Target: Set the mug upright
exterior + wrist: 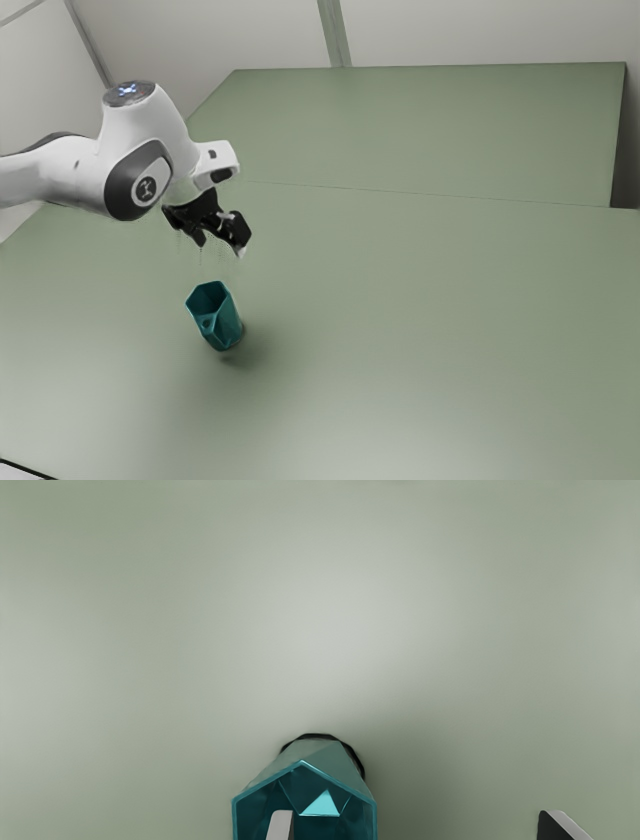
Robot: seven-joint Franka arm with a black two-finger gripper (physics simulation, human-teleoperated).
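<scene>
- Teal mug (226, 328) was seen upright on the green desk (430, 330), in from the desk edge toward the exterior view's left.
- Black claw (220, 248) was held above it, released and spread wide, with nothing gripped.

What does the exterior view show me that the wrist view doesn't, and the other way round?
The exterior view adds the white arm, coming in from that view's left, and the pale walls beyond the table.

The wrist view adds a bright triangular patch inside the mug and a dark edge around part of its far end.

Both share the teal mug, the green table and the open gripper.
</scene>
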